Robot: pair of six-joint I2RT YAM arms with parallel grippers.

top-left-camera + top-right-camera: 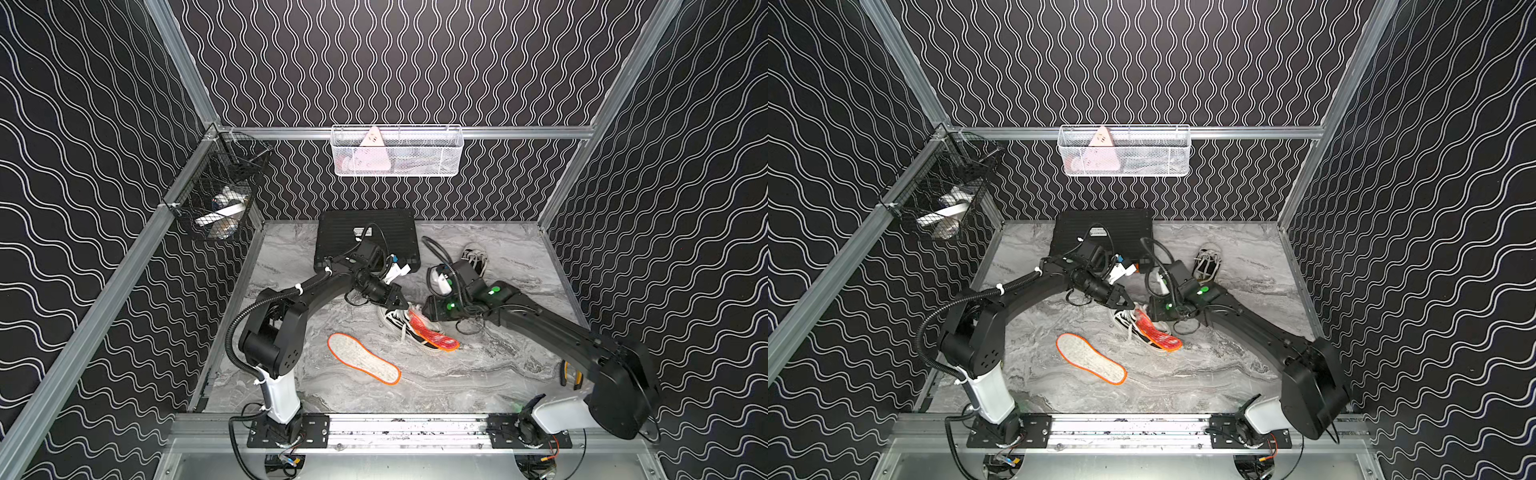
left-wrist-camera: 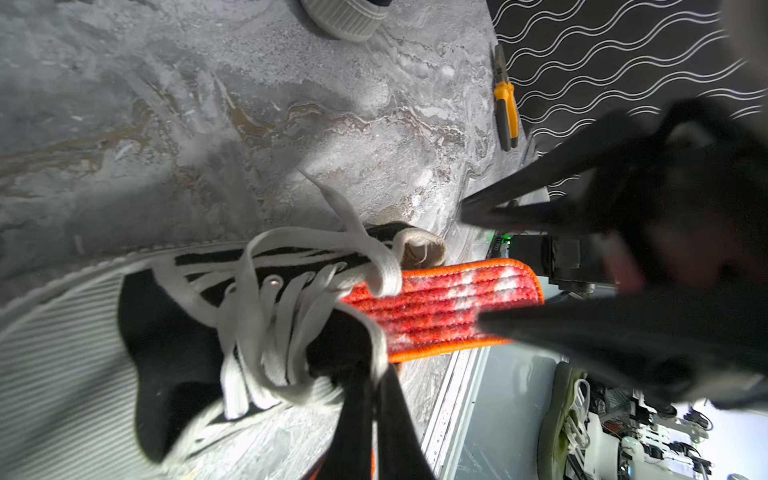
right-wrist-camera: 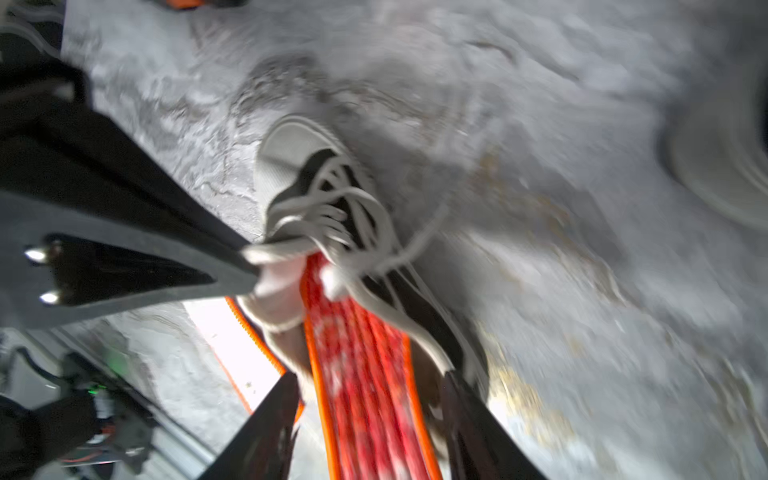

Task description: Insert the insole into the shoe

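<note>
The booth is closed in by black walls (image 1: 415, 62) printed with white wavy lines, and a grey marbled bench (image 1: 478, 374) serves as the working surface. A white wire basket (image 1: 397, 151) is hung on the back wall and a black wire basket (image 1: 216, 195) on the side wall. A black mat (image 1: 365, 232) and a second shoe (image 1: 473, 255) are placed at the back of the bench.

In both top views a second insole (image 1: 1091, 358), white with an orange rim, is seen lying flat towards the front, well apart from both hands. The pliers (image 2: 505, 99) beside the wall are shown clearly only by the left wrist view.

The shoe (image 1: 395, 322) is lying in the middle of the bench. The insole (image 1: 434, 336), red with an orange edge, is pushed partly into it under the laces, and its heel end is sticking out. The left hand (image 3: 249, 266) is closed together and clamped on the rim of the shoe's opening. The fingers of the right hand (image 3: 370, 382) are held apart, one on each side of the protruding insole end; whether they touch it cannot be told.
</note>
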